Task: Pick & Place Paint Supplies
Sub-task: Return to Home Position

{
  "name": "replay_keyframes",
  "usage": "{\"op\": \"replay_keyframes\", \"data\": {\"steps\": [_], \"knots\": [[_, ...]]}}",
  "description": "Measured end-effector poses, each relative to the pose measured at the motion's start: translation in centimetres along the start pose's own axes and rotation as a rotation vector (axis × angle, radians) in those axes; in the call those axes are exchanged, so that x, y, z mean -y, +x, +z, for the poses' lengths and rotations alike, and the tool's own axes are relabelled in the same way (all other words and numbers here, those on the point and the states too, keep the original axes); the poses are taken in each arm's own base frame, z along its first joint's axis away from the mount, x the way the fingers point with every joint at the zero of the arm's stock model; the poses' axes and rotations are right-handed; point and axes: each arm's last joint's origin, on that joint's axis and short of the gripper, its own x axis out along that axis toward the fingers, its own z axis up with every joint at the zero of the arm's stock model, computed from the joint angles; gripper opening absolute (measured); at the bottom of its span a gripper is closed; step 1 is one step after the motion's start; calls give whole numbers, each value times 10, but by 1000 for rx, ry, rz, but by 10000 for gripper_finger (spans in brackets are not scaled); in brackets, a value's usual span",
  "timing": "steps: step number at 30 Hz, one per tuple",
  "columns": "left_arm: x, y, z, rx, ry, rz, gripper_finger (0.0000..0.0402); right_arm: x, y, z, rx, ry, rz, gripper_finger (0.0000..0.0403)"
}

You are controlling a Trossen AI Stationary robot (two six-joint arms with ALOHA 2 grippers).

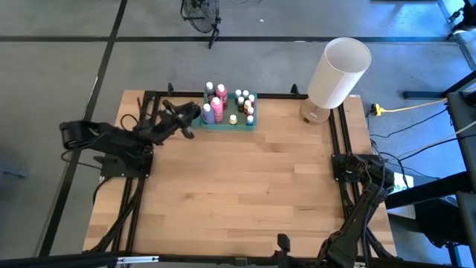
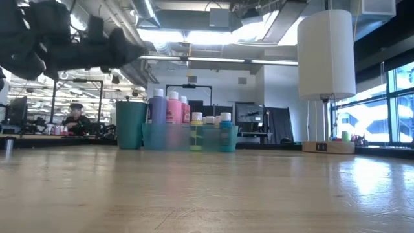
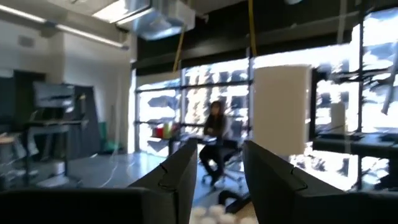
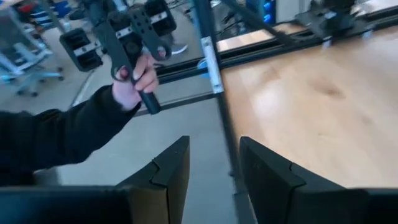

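Several small paint bottles with white caps [image 1: 217, 104] stand upright in a translucent green tray [image 1: 229, 123] at the table's far edge, also in the low view as bottles [image 2: 173, 107] in the tray [image 2: 187, 137]. My left gripper [image 1: 195, 114] hovers just left of the tray, raised above the table [image 2: 132, 48]. It is open with nothing between its fingers [image 3: 214, 168]; white caps [image 3: 210, 214] show below them. My right gripper [image 4: 214, 162] is open and empty at the table's near right; its arm [image 1: 349, 223] is folded there. No paintbrush shows.
A big white cylindrical lamp [image 1: 338, 71] stands on a wooden base at the far right corner. A teal cup [image 2: 131, 124] stands beside the tray. Black rails [image 1: 336, 141] run along the table's sides. A person's hand [image 4: 134, 78] holds a dark handle beyond the table edge.
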Motion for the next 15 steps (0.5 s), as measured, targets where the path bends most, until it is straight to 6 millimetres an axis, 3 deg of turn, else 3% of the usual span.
{"op": "replay_keyframes", "data": {"steps": [5,9,12,15], "knots": [[16,-6,13,56,-37,-117,98,-3,3,3,-34,38,78,145],[24,-10,21,92,-16,-178,54,-1,7,5,-59,45,104,145],[29,-14,25,89,-35,-210,12,5,9,5,-80,-52,67,143],[31,-17,24,27,-21,-219,3,18,5,13,-88,-120,-26,121]]}}
